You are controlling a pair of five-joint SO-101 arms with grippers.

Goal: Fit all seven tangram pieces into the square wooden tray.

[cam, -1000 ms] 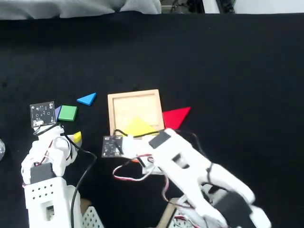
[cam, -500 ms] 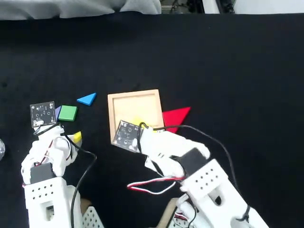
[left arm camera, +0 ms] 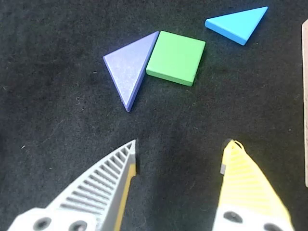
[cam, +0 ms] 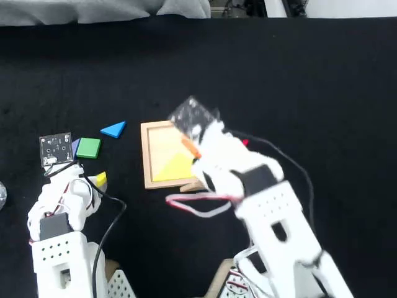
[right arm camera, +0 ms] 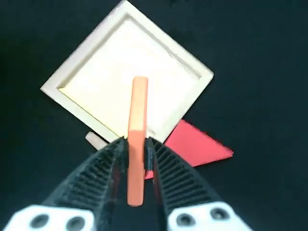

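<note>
Right arm (cam: pixel 260 186) now lifted over tray (right arm camera: pixel 89 48); right hand (right arm camera: pixel 137 140) pinches orange piece (right arm camera: pixel 138 106) edge-on, likely for slotting in. Left hand (left arm camera: pixel 180 147) gapes, empty.

Looks like a lab bench to me: black cloth-covered table (cam: pixel 322 74), loose wires (cam: pixel 192 203) behind my right gripper (right arm camera: pixel 136 144), cluttered gear (cam: pixel 248 7) far beyond it.

High view: fixed overhead, looks steeply down over the whole table (cam: pixel 310 74). Left wrist view: low, close above the green square (left arm camera: pixel 175 57). Right wrist view: higher up, facing down on the wooden tray (right arm camera: pixel 106 67). High view shares the green square (cam: pixel 89 148) and the wooden tray (cam: pixel 144 155).
</note>
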